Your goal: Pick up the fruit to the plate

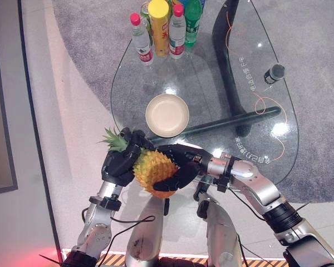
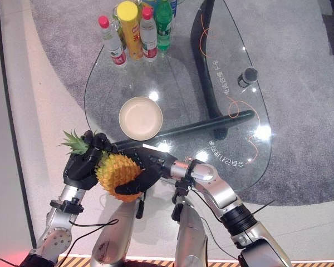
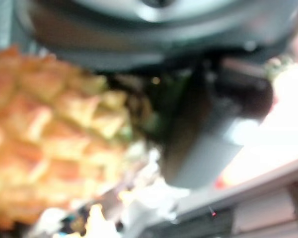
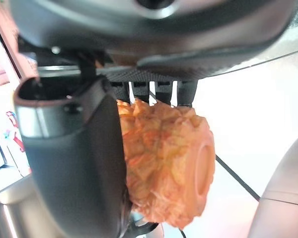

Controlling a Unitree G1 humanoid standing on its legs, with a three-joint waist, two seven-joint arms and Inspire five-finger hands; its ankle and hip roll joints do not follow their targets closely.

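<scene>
Gripping pineapple, left robot hand, right robot hand

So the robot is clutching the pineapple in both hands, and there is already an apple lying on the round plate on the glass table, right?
Not quite: the plate has nothing on it, as the left eye view shows. The rest holds: the left hand and the right hand both curl round the pineapple, held near the glass table's near edge, short of the plate.
</scene>
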